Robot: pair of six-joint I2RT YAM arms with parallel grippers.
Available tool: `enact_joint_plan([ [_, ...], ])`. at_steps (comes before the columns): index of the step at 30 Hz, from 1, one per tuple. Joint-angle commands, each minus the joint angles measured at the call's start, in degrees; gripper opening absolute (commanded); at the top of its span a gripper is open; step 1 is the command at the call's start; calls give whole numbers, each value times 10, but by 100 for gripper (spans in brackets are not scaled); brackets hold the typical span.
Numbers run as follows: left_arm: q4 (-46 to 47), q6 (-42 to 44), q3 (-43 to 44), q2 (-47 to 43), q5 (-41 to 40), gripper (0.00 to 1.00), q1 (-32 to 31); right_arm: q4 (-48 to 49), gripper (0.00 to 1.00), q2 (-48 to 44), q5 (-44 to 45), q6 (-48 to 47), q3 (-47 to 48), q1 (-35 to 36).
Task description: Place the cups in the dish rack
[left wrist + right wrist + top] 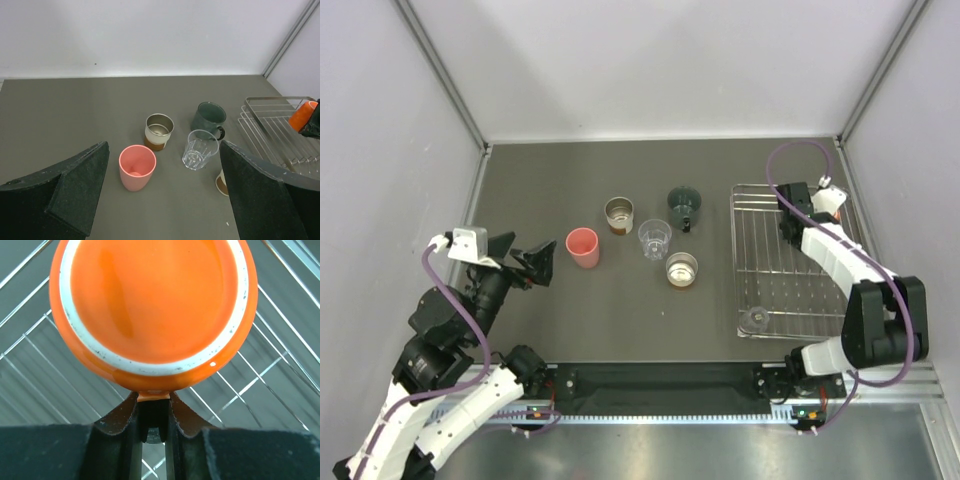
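Observation:
The orange cup [152, 305] fills the right wrist view, bottom towards the camera. My right gripper [153, 399] is shut on a tab at its edge, holding it above the wires of the dish rack [790, 262]. From the left wrist view the orange cup [302, 115] hangs over the rack's far end. A pink cup [582, 247], two steel cups [619, 213] [682, 269], a clear cup [654, 239] and a dark green mug [684, 205] stand on the table. My left gripper [527, 263] is open just left of the pink cup [137, 167], with nothing between its fingers.
One small clear cup [756, 319] lies in the rack's near left corner. Grey walls close in the table on the left, back and right. The right arm [840, 255] reaches along the rack's right side.

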Motion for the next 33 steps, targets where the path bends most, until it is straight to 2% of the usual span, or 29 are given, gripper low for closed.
enact_joint_plan([
  [1,-23,-16,9,-3,-13,97,-1,87,0,15,36,-11,18,-16],
  [33,-43,28,23,10,-29,98,-2,156,0,112,55,-26,42,-49],
])
